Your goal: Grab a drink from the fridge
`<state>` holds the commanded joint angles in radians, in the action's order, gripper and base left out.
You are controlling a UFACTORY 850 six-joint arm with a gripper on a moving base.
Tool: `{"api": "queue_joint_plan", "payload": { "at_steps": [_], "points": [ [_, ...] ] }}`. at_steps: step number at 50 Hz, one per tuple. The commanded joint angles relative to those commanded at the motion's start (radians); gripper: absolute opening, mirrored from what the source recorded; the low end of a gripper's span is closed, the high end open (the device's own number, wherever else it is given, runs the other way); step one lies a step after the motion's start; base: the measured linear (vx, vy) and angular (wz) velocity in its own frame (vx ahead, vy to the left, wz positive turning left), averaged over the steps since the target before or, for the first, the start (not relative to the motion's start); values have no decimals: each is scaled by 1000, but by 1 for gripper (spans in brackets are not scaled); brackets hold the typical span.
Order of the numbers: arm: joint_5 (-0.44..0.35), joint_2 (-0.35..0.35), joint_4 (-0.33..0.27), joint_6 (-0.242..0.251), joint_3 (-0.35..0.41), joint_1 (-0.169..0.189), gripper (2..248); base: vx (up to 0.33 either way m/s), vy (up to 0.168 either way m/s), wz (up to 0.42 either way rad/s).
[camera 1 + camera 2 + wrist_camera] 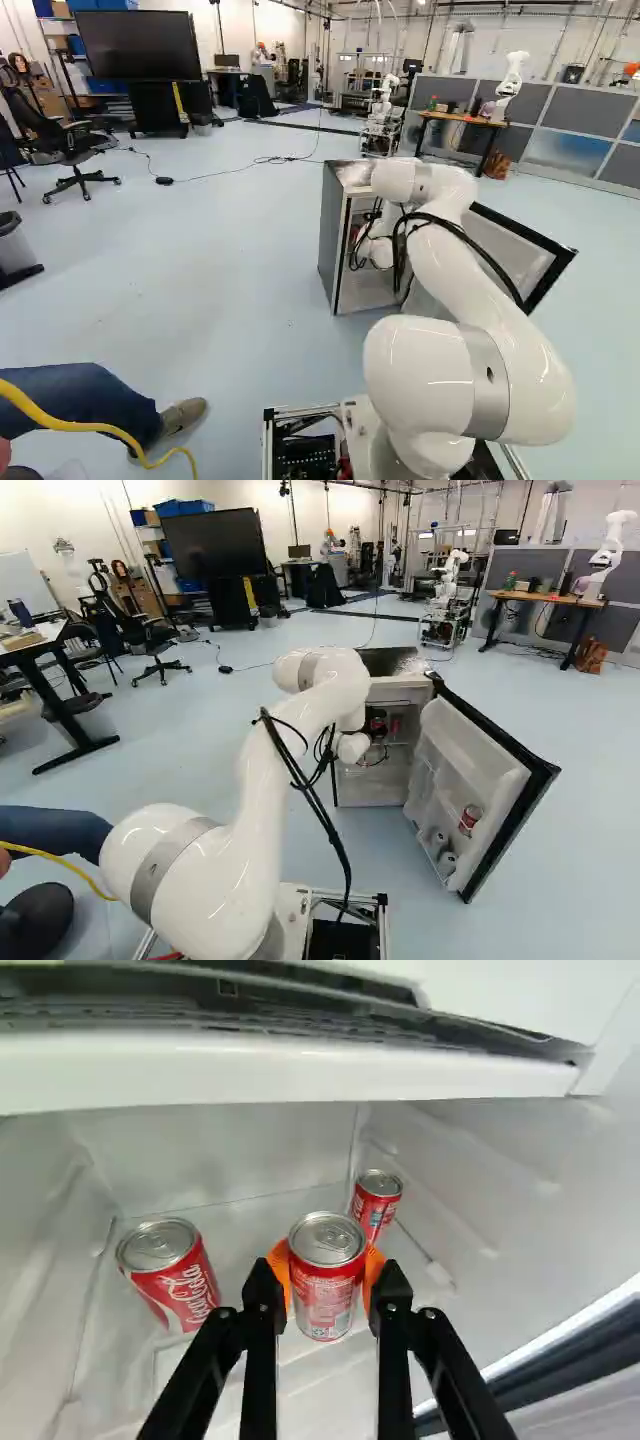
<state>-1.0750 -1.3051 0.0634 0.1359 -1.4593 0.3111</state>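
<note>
Clasping a red-and-silver metal drink can (325,1295) between its orange pads (278,1272), the black two-fingered gripper (328,1278) reaches inside the grey, white-lined fridge (334,240); two more red cans (180,1282) flank it; the black-edged door (480,755) hangs open, another red can (470,819) in its rack.
</note>
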Motion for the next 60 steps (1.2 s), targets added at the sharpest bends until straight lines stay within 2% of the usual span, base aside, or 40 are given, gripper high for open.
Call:
{"api": "queue_joint_plan", "payload": {
  "at_steps": [42, 60],
  "points": [
    [0, 279, 0, 0, 352, 33, 92, 0, 0, 0],
    [0, 397, 0, 0, 494, 33, 92, 0, 0, 0]
  ]
}}
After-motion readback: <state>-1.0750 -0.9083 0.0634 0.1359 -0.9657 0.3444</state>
